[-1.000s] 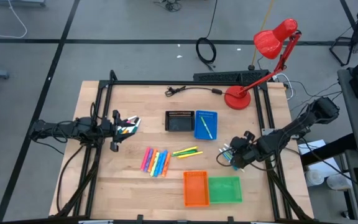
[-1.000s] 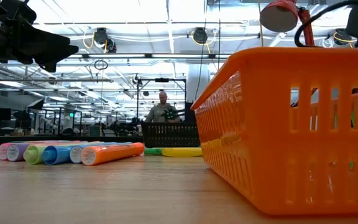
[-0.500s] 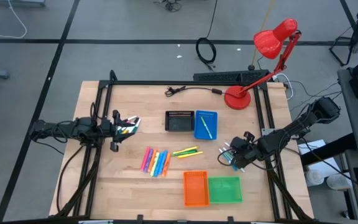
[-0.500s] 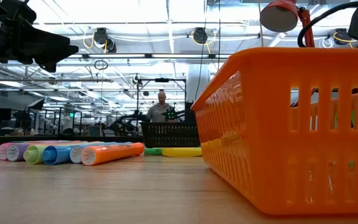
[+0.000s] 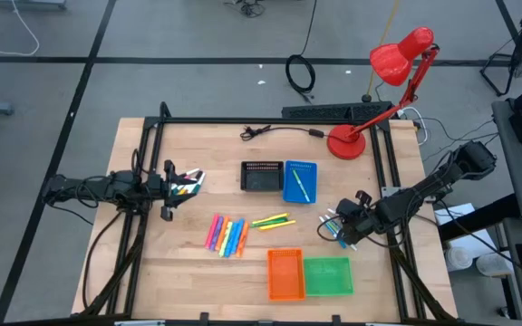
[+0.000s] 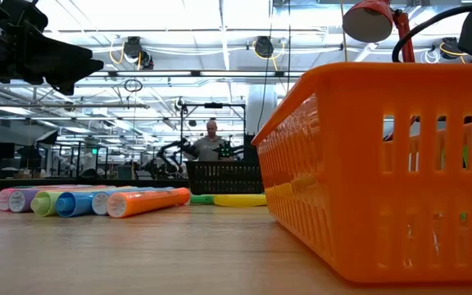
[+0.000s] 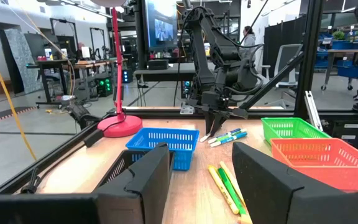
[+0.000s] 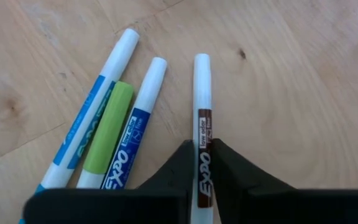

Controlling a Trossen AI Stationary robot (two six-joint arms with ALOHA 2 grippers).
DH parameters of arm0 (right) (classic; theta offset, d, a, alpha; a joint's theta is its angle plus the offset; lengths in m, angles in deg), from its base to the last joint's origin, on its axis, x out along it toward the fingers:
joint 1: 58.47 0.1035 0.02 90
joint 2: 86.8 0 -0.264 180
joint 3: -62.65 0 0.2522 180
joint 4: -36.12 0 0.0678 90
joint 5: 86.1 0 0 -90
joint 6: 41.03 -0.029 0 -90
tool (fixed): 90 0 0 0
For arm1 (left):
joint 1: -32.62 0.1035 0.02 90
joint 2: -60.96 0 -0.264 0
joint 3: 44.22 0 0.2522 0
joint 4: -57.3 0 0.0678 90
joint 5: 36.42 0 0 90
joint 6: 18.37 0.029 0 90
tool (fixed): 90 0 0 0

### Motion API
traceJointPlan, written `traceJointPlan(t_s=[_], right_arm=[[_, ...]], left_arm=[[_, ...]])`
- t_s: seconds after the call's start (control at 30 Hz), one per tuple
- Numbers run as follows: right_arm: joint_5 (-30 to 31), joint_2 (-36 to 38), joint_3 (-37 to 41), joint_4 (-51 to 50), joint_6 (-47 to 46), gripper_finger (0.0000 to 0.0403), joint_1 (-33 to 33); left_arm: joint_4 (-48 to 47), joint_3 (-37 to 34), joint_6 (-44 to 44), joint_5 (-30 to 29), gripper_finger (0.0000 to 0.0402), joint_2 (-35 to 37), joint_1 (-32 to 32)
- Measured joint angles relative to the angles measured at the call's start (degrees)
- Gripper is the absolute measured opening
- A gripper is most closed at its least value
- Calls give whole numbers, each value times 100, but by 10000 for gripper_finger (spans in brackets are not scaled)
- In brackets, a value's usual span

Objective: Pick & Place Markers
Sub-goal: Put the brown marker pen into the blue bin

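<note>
Several bright markers (image 5: 227,235) lie in a row mid-table, also seen as the row of markers (image 6: 88,201) in the low view. Yellow and green markers (image 5: 273,220) lie beside them. My right gripper (image 5: 332,226) is low over a small group of white-bodied markers at the table's right. In its wrist view my right gripper (image 8: 202,146) is shut on a white marker with a brown label (image 8: 202,93); two blue-labelled markers and a green one (image 8: 107,127) lie alongside. My left gripper (image 5: 175,186) hovers open at the table's left, beside a few coloured markers (image 5: 188,184). My right gripper pinches the white brown-labelled marker between its two fingertips, at the labelled middle of the body (image 8: 204,127). The fingers come from above, one on each side of the marker. The marker lies flat on the wooden table.
A black tray (image 5: 261,176) and a blue tray (image 5: 300,181) holding a green marker sit at mid-table, far side. An orange tray (image 5: 285,273) and a green tray (image 5: 327,276) sit at the near edge. A red lamp base (image 5: 345,143) and a cable (image 5: 279,132) lie at the far side.
</note>
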Motion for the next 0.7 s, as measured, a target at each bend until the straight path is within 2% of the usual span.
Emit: traceJointPlan(t_s=[0.13, 0.33, 0.53, 0.7], right_arm=[[-9, 0, 1, -2, 15, 21, 0], [-6, 52, 1, 17, 6, 37, 0], [-150, 502, -96, -92, 8, 16, -5], [384, 993, -161, 282, 27, 21, -2]], left_arm=[[0, 0, 0, 0, 182, 0, 0], [0, 0, 0, 0, 182, 2, -1], [0, 0, -1, 0, 182, 0, -2], [-4, 2, 0, 2, 182, 0, 0]])
